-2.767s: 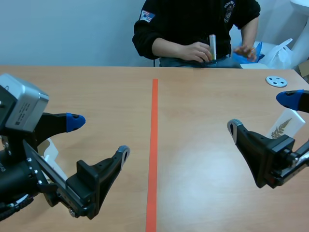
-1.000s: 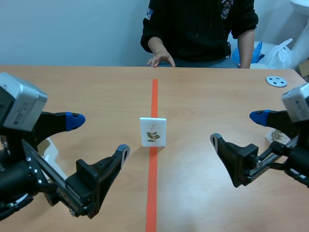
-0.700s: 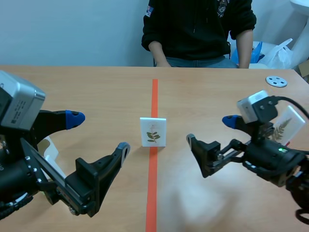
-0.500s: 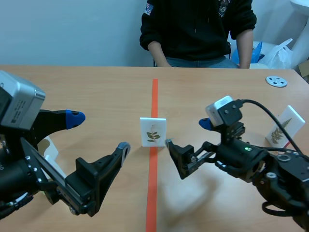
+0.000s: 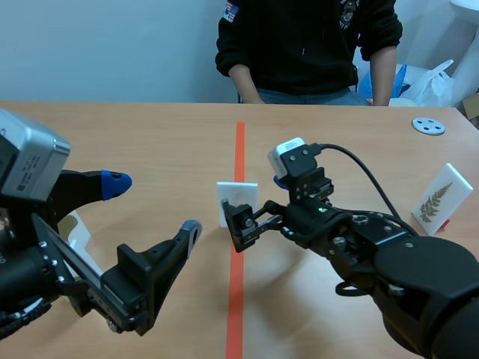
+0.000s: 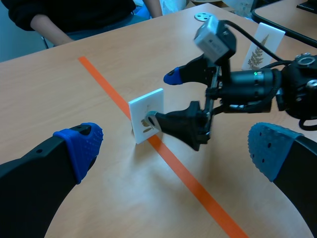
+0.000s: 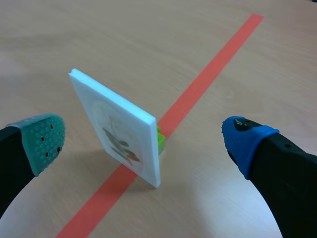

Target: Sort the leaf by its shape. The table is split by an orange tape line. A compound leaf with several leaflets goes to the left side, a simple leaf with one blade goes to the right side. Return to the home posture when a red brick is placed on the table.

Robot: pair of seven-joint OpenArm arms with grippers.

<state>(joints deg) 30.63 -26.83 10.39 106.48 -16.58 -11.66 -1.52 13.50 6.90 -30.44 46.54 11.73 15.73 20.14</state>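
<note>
A white card (image 5: 235, 193) printed with a sprig of several small green leaflets stands upright on the orange tape line (image 5: 239, 149), held in a small green stand (image 7: 159, 140). My right gripper (image 5: 260, 200) is open around the card, one finger on each side and neither touching it. In the right wrist view the card (image 7: 119, 131) stands between my right gripper's (image 7: 143, 134) fingers. My left gripper (image 5: 153, 206) is open and holds nothing, low on the left side. In the left wrist view the card (image 6: 147, 121) lies ahead of my left gripper (image 6: 173, 148).
A second card with a fern leaf (image 5: 438, 198) leans at the right edge of the table. A white disc (image 5: 428, 126) lies at the far right. Another white card (image 5: 78, 233) sits behind my left arm. A person (image 5: 307, 45) sits across the table.
The leaf card was set on the tape line. My right arm swung in from the right edge to the centre, and its open fingers now straddle the card. The left arm kept still.
</note>
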